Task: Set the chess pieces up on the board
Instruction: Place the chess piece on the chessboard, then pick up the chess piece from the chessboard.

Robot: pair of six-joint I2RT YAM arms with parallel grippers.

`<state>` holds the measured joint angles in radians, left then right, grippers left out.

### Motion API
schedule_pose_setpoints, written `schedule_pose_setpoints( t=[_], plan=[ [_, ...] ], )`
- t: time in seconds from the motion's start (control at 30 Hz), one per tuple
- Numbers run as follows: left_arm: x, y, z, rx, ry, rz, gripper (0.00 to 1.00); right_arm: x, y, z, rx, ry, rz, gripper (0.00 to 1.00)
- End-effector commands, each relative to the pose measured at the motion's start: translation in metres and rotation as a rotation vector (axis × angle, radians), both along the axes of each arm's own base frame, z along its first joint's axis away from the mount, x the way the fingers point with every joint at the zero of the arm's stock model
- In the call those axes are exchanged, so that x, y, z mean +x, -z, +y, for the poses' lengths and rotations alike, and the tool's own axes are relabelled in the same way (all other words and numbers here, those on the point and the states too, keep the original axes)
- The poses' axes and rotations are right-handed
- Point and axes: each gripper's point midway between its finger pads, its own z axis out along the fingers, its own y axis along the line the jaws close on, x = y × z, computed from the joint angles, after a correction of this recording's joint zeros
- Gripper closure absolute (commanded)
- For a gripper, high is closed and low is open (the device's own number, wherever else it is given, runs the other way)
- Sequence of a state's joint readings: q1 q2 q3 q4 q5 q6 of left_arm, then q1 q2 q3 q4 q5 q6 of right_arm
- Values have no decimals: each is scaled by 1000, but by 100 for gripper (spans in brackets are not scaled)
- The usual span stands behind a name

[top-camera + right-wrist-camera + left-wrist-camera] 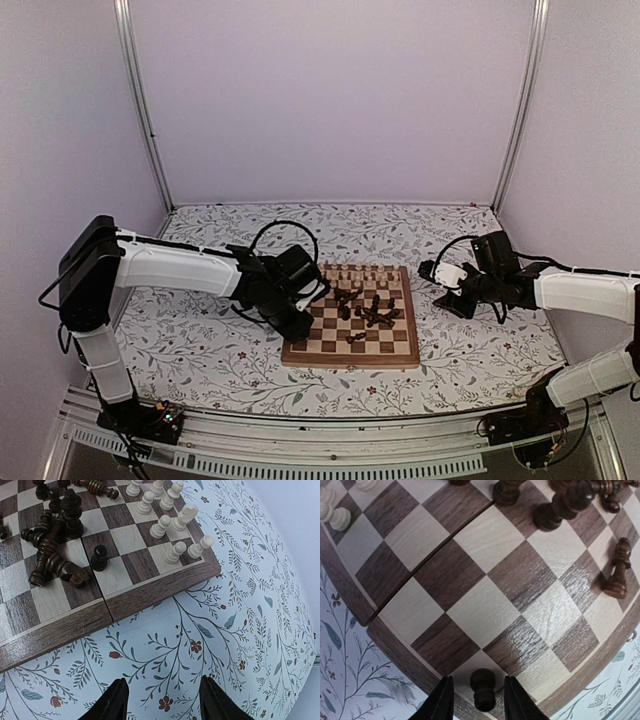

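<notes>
**Left pincer open around a dark pawn at the board's edge**

On the left, the left gripper (478,680) hangs low over the left side of the square wooden chessboard (345,359) of dark brown and light tan squares. Its two black fingers (442,702) are parted. A small dark brown turned wooden pawn (483,690) stands upright between them on a tan square right at the brown rim. There is a gap on either side of the pawn, so the pincer is open and grips nothing.

The board lies in the middle of the white table with a floral pattern (200,350). A row of pale cream turned wooden pieces (365,272) stands along the board's far edge. The remaining dark brown-black pieces (50,555) are bunched near the centre, with several lying on their sides and touching one another. One dark pawn (99,557) stands upright just beside that heap. Another dark piece (617,570) lies alone, nearer the board's front edge.

On the right, the right gripper (165,697) hovers over bare floral table, apart from the board's right rim. Its fingers are spread wide and empty.
</notes>
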<state>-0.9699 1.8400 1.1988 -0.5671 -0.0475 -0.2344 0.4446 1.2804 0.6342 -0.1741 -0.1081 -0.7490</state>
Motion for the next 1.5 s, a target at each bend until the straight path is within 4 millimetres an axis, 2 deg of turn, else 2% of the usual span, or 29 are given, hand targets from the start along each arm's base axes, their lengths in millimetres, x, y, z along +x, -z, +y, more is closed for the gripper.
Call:
schedule_pose_setpoints(
  t=[0.0,0.1,0.2,0.3,0.5,0.63,0.87,1.2,1.47],
  plan=[
    [10,-45,-17,-64,3,-87,61,-5,5,0,-2,-12,25,49],
    [11,-75,-31,-105,40,-137,56,-6,5,1,4,-14,31,49],
    [-5,-89,-57,-166,168,-163,55,-6,5,1,6,-14,30,49],
    [-18,-83,-77,-174,265,-155,56,-5,4,2,7,-14,30,49],
    [-36,-58,-107,-149,359,-119,56,-6,4,2,11,-14,34,49],
    [-38,-39,-112,-113,370,-104,55,-6,5,2,8,-13,37,49],
    [-32,-10,-107,-38,355,-99,56,-6,7,1,4,-12,40,49],
    [-27,-1,-115,-41,358,-103,58,-7,8,1,3,-15,44,49],
    [-25,7,-112,-26,359,-70,72,-8,8,2,5,-17,49,49]
  ],
)
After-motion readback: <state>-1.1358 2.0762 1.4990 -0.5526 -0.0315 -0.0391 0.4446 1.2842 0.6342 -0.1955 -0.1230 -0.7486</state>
